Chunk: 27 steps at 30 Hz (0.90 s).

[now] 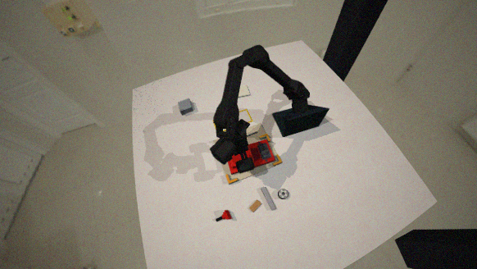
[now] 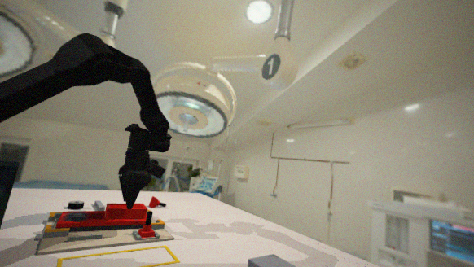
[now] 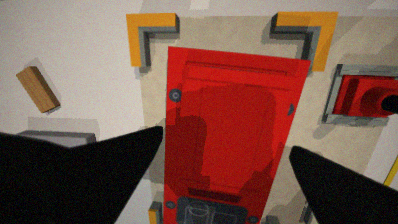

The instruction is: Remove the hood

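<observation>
The red toy car sits on a beige base plate with orange corner brackets. Its red hood is on the car. My gripper is open. It points straight down over the hood, one finger on each side, with the tips about level with the hood's top. Nothing is between the fingers. The marked area is a yellow outline on the table beside the base plate, partly hidden by the arm in the top view.
A red lever on a grey mount stands on the plate beside the car. Loose on the table are a wooden block, a grey bar, a wheel, a red-and-black piece and a grey cube. The arm's base is behind.
</observation>
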Motion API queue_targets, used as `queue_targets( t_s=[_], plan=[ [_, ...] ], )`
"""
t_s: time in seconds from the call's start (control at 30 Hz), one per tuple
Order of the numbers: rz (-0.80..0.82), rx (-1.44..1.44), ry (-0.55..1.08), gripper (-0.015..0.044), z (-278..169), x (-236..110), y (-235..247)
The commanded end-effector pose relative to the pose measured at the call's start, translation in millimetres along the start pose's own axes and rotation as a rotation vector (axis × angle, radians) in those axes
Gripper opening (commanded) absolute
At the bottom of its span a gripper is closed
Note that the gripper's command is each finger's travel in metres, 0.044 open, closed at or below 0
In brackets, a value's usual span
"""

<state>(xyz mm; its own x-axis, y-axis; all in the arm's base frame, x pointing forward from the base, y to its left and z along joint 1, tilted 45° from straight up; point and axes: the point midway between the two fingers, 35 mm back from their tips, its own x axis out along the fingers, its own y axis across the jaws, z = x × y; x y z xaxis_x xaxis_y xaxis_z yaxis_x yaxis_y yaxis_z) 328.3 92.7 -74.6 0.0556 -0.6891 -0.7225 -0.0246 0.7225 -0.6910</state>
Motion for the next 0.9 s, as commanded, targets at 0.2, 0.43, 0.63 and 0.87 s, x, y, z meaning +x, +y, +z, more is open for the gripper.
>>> queue_targets(
  t_s=[0.2, 0.43, 0.63, 0.87],
  plan=[
    [-0.007, -0.006, 0.001, 0.044, 0, 6, -1],
    [-0.007, -0.006, 0.001, 0.044, 0, 10, -1],
    [-0.007, -0.006, 0.001, 0.044, 0, 13, -2],
    [-0.007, -0.006, 0.001, 0.044, 0, 16, -2]
  ],
)
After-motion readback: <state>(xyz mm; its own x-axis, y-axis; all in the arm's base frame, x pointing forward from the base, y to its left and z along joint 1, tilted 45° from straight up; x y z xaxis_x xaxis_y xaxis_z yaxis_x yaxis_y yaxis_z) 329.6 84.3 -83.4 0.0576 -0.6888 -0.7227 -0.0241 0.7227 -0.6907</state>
